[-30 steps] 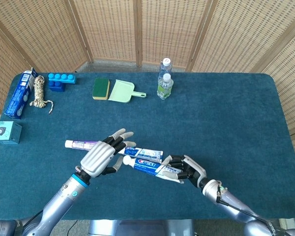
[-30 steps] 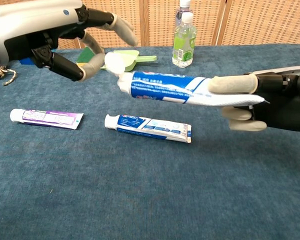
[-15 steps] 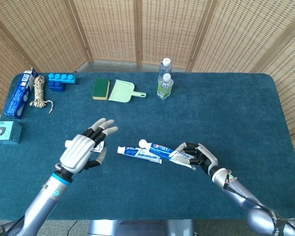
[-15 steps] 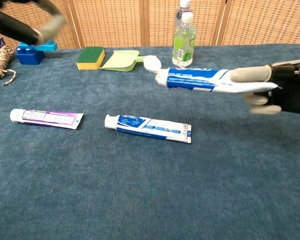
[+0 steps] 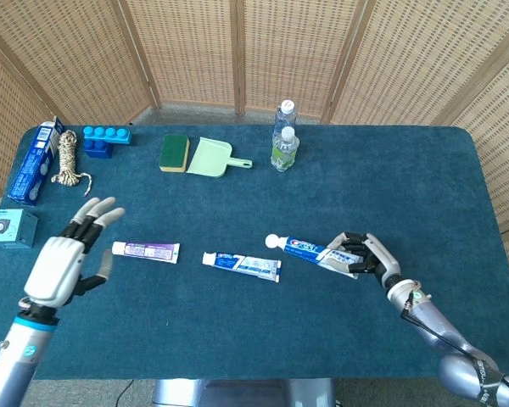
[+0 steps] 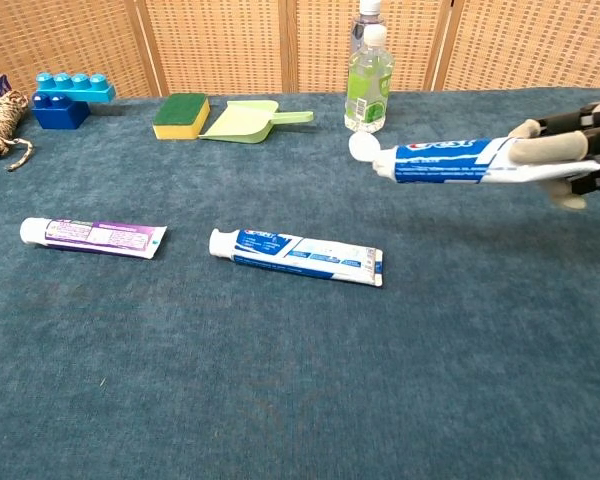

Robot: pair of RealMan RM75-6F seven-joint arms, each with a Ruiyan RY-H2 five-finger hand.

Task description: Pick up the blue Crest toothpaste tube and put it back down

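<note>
Right hand pinches the blue plastic Crest toothpaste tube aloft, cap toward nine o'clock; lowering to the table presumably follows.

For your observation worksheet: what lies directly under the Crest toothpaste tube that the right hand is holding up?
Only bare blue table cloth shows under the Crest toothpaste tube, which the right hand holds above the table. The tube's tail end is covered by the fingers.

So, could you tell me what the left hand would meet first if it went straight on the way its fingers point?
Probably nothing nearby: the left hand is open, pointing up and right over bare table. The sponge lies roughly along that line, though depth is unclear.
</note>
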